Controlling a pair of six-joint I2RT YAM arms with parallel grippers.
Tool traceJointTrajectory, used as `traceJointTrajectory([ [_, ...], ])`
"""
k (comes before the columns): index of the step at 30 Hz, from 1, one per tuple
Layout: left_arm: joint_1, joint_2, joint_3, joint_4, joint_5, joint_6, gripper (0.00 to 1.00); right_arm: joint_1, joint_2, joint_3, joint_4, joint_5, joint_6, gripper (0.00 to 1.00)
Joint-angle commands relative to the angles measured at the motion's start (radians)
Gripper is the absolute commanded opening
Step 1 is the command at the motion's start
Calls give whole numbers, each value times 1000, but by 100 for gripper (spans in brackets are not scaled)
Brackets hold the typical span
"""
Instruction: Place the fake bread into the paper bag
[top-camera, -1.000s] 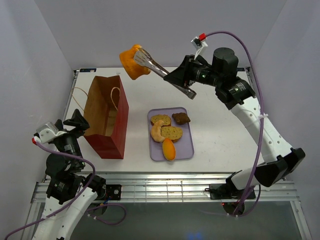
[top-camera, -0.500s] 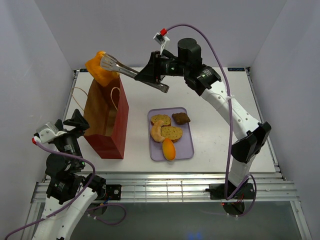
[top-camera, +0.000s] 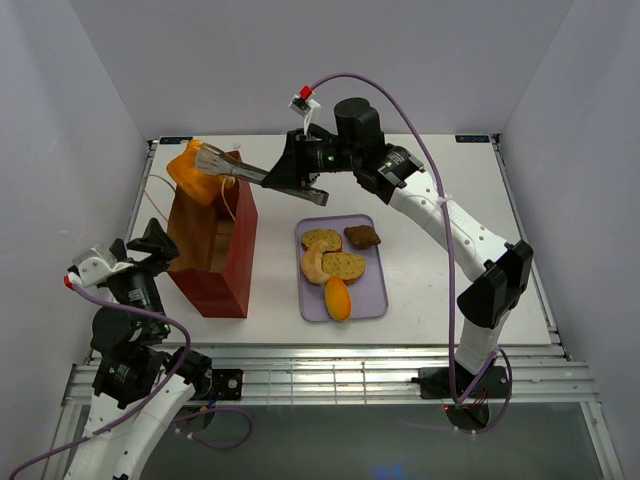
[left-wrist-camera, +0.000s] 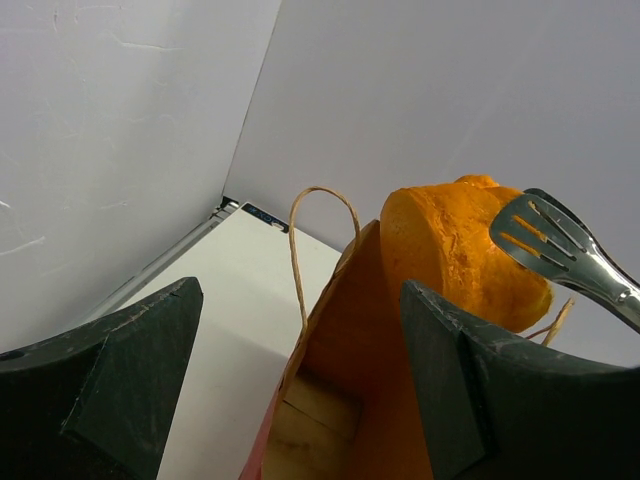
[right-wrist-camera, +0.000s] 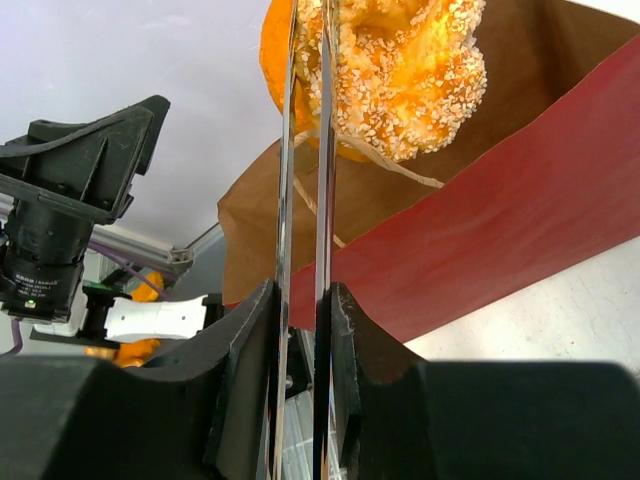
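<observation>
A sesame-topped orange bun (top-camera: 193, 170) (right-wrist-camera: 400, 60) of fake bread hangs over the open mouth of the reddish-brown paper bag (top-camera: 215, 250) (right-wrist-camera: 520, 220). Metal tongs (top-camera: 235, 168) (right-wrist-camera: 305, 200) pinch it. My right gripper (top-camera: 290, 178) (right-wrist-camera: 303, 300) is shut on the tongs' handles. In the left wrist view the bun (left-wrist-camera: 450, 250) and a tong blade (left-wrist-camera: 560, 250) show above the bag (left-wrist-camera: 360, 340). My left gripper (top-camera: 150, 245) (left-wrist-camera: 300, 380) stands open at the bag's left side, its fingers either side of the bag's near rim, apart from it.
A lavender tray (top-camera: 372, 300) right of the bag carries more bread: two round slices (top-camera: 345, 265), a pale crescent (top-camera: 315, 262), an orange bun (top-camera: 338, 297) and a dark brown piece (top-camera: 362, 236). White walls close in the table on three sides.
My right arm has swung left with the tongs and bun, from behind the table's middle to over the bag's mouth, and come down a little. The left arm has not moved.
</observation>
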Motion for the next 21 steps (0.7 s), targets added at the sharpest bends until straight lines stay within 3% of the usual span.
traceJointTrajectory([
  [1, -3, 9, -7, -4, 18, 3, 90, 3, -30, 18, 74, -11, -26, 28],
  [9, -3, 15, -9, 0, 32, -1, 90, 3, -22, 22, 73, -17, -20, 45],
  [21, -6, 21, -10, 0, 38, 1, 91, 3, -22, 30, 67, -5, -19, 47],
])
